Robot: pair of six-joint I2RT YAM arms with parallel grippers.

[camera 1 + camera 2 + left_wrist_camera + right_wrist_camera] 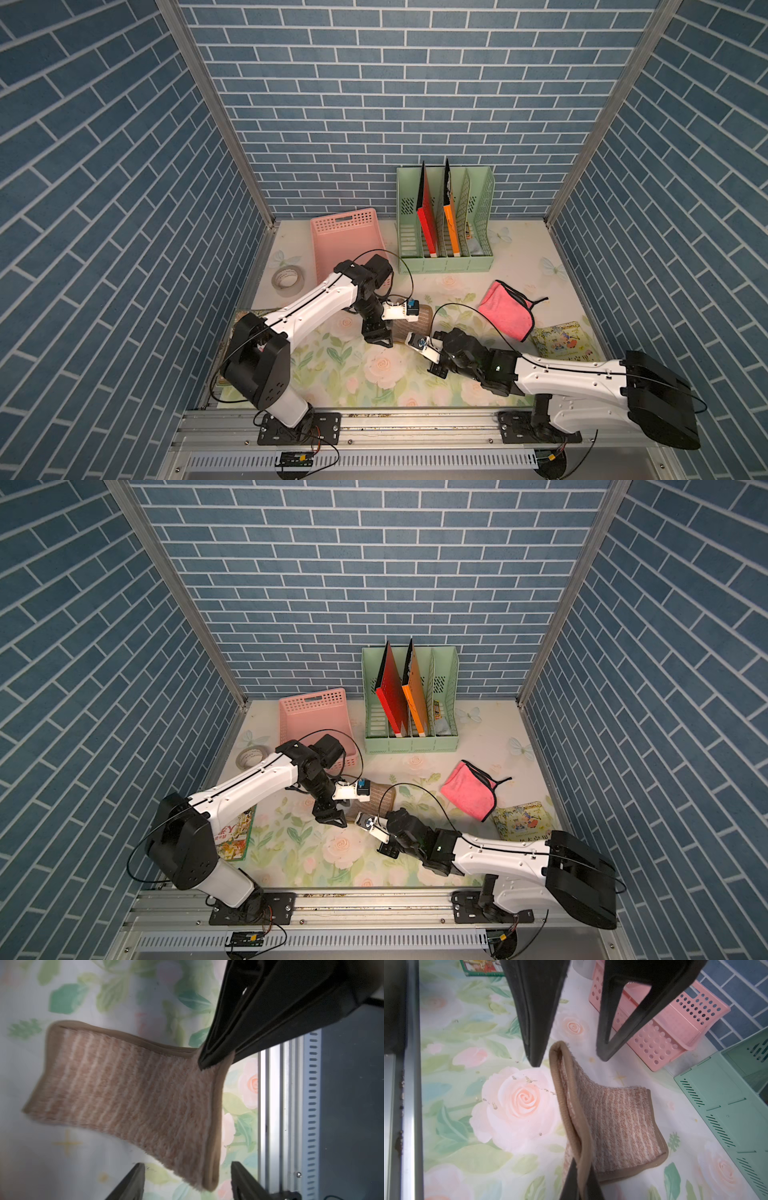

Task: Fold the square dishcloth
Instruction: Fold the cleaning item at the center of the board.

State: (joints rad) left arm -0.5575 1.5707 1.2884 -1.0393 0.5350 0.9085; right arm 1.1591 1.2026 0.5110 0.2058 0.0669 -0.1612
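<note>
- Aluminium rail [415,424] runs along the near edge, both arm bases bolted on it.
- Floral table [374,374] behind the rail; picture book [237,837] lies flat near the left arm's base.
- Right gripper [204,1064]: jaws together, clamped on a hemmed corner of the dishcloth [135,1095]. In the right wrist view its dark fingers [571,1178] pinch the doubled tan hem.
- Dishcloth is mid-table, between the two grippers, tan with pale stripes and doubled over. The pinched end is lifted off the table; the far part [623,1122] lies flat.
- Left gripper [187,1164]: jaws apart, nothing held. The cloth's doubled edge sits in the gap between its fingers. In the right wrist view the looped hem top [558,1047] stands between those fingers, with table showing on both sides.
- In both top views the two grippers sit close together over the cloth [422,318], left gripper [378,334] on its left side.
- Pink cloth [507,309] with black trim lies to the right, well apart from the dishcloth.
- Illustrated flat box or book [567,340] sits just beside the pink cloth, near the right wall.
- Tape roll [287,279] on the left side, further back.
- Pink basket [347,237] behind the left arm.
- Green file rack [444,253] at the back wall, holding a red folder [426,224] and an orange folder [451,224] upright.
</note>
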